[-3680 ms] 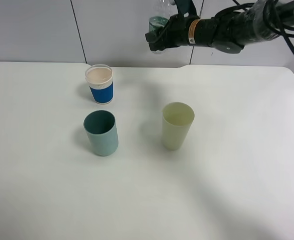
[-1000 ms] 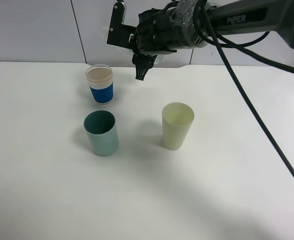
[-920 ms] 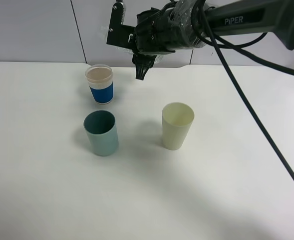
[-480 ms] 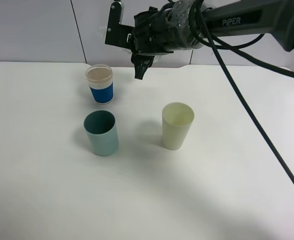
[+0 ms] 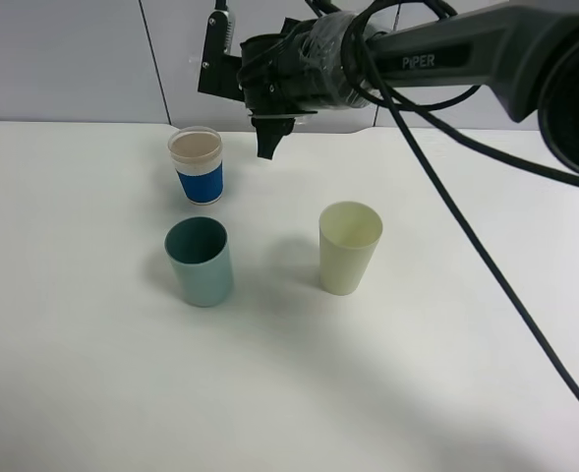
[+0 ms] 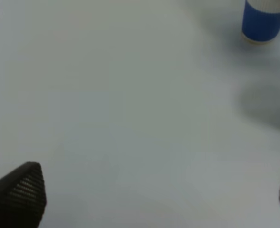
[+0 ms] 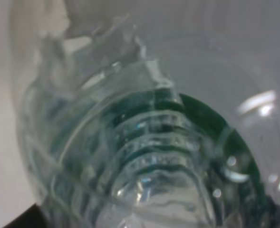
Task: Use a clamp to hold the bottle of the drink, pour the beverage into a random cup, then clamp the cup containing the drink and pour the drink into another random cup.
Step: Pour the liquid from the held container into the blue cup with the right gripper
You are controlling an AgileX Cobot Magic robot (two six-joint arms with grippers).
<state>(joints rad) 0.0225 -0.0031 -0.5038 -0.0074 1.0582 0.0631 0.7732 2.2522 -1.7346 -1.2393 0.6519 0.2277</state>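
My right gripper (image 5: 267, 136) reaches across from the right and hangs above the table just right of the blue paper cup (image 5: 198, 167), which has a white rim and a beige inside. It is shut on the clear drink bottle (image 7: 144, 142), whose ribbed neck and green ring fill the right wrist view; in the exterior view the bottle is mostly hidden by the gripper. A teal cup (image 5: 200, 262) and a pale yellow-green cup (image 5: 349, 247) stand upright nearer the front. My left gripper (image 6: 151, 199) is open and empty, high over bare table; the blue cup (image 6: 265, 20) shows far from it.
The white table (image 5: 446, 374) carries only the three cups. A grey panelled wall (image 5: 63, 59) runs behind its back edge. The right arm and its cables (image 5: 486, 39) span the back right above the table.
The right arm has swung with the bottle from the back right to beside the blue cup, and over the last second edged slightly left. The cups have not moved.
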